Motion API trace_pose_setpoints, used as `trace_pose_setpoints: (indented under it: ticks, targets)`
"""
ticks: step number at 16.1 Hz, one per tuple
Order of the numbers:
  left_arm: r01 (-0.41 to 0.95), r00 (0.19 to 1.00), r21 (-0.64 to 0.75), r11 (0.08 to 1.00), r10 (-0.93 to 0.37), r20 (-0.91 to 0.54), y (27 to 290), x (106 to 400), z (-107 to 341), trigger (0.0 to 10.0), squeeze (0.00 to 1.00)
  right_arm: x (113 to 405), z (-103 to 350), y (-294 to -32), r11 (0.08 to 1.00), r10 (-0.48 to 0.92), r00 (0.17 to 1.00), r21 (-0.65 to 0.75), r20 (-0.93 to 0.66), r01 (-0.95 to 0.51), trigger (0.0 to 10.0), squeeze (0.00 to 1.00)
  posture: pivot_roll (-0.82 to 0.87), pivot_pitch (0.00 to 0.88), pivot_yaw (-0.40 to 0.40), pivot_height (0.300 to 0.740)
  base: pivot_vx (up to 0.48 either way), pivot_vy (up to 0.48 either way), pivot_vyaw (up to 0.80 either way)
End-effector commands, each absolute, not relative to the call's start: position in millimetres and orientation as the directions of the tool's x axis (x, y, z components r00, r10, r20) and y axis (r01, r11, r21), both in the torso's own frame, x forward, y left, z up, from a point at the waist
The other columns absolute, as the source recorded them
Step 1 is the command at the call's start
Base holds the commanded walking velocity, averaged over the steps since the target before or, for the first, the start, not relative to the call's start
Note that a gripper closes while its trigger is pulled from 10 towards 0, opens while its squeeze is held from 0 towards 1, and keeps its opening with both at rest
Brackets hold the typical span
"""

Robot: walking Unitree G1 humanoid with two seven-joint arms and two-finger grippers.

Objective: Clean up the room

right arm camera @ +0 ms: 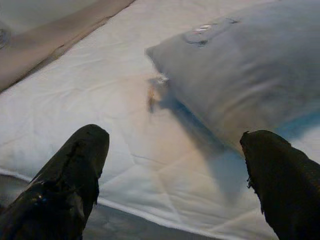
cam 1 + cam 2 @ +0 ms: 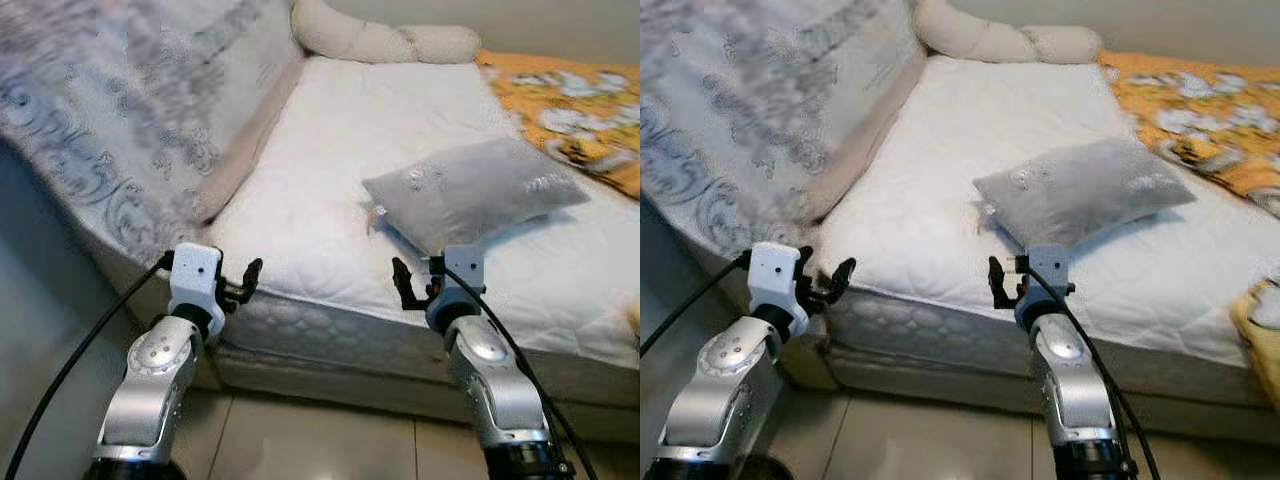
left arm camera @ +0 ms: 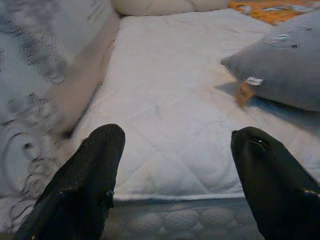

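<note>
Grey rectangular pillow (image 2: 478, 192) is lying flat on the white quilted mattress (image 2: 330, 180), near the front edge on the robot's right side, with an orange floral blanket (image 2: 575, 105) bunched up beyond it and a cream bolster cushion (image 2: 380, 40) at the far end. A pale patterned headboard cushion stands upright along the mattress's left side. Both arms are up at the front edge of the bed: the right gripper (image 2: 420, 285) sits just in front of the pillow, the left gripper (image 2: 240, 285) is over by the headboard corner, and both have their fingers spread wide with nothing in them.
</note>
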State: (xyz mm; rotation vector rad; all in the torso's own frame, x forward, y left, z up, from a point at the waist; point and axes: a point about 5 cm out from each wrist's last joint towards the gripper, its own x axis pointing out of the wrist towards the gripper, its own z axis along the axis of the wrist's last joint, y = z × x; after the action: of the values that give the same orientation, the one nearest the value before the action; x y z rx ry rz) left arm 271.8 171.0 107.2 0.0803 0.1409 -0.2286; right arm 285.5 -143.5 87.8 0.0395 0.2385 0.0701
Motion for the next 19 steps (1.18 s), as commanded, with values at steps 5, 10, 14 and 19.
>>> trace_pose_setpoints:
  ticks: [5,10,14,19]
  targets:
    - [0.261,0.957,0.054,0.964,-0.251,-0.142,165,272,108,10.0,0.00,286,88,-146,0.997,0.065,0.970,0.050,-0.233,-0.055,10.0,0.00,0.05,0.000,0.008,0.740,0.157,0.000,-0.80]
    - [0.267,0.956,0.050,0.962,-0.258,-0.141,165,271,107,10.0,0.00,286,89,-146,0.997,0.064,0.972,0.048,-0.225,-0.054,10.0,0.00,0.05,0.000,0.009,0.740,0.301,0.000,-0.64]
    - [0.264,0.957,0.053,0.963,-0.255,-0.140,165,271,107,10.0,0.00,286,89,-146,0.998,0.062,0.973,0.044,-0.222,-0.054,10.0,0.00,0.05,0.000,0.010,0.740,0.302,0.000,0.00]
    - [0.262,0.958,0.055,0.963,-0.253,-0.137,165,271,107,10.0,0.00,285,92,-134,0.987,0.156,0.966,0.003,-0.208,-0.159,10.0,0.00,0.05,0.000,0.010,0.740,0.300,0.000,0.16]
